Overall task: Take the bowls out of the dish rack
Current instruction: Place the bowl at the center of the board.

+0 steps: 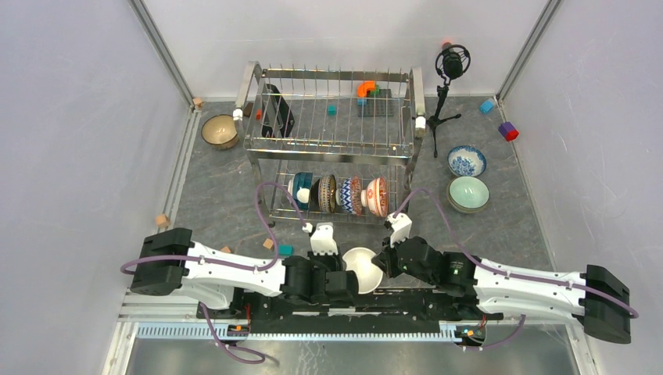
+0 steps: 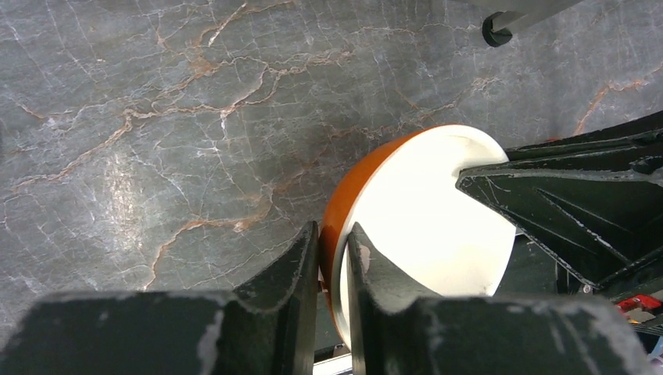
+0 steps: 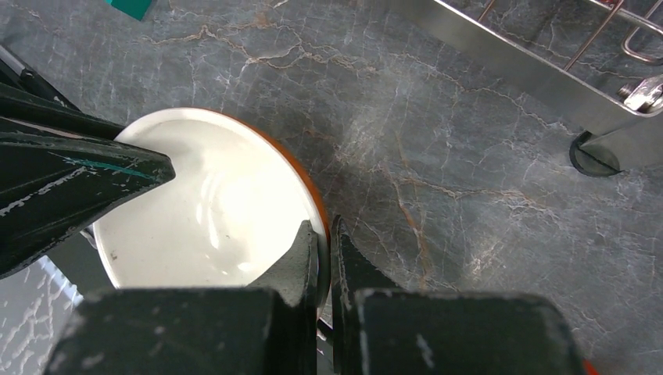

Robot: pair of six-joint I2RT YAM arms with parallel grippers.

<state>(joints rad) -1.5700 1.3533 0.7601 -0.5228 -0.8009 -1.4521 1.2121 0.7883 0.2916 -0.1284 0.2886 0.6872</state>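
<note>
An orange bowl point(image 1: 362, 269) with a white inside hangs just above the table's front middle, held between both arms. My left gripper point(image 1: 349, 278) is shut on its left rim point(image 2: 335, 242), one finger on the orange wall and one inside. My right gripper point(image 1: 381, 263) is shut on the opposite rim point(image 3: 324, 238). The bowl point(image 2: 422, 211) point(image 3: 203, 211) shows in both wrist views. The dish rack point(image 1: 328, 155) stands behind, with several patterned bowls point(image 1: 350, 194) upright in its lower tier.
On the table lie a brown-gold bowl point(image 1: 220, 131) left of the rack, and a blue-and-white bowl point(image 1: 467, 161) and a pale green bowl point(image 1: 468, 193) to its right. A microphone stand point(image 1: 449, 86) rises at the back right. Small blocks lie scattered, one teal point(image 1: 285, 250).
</note>
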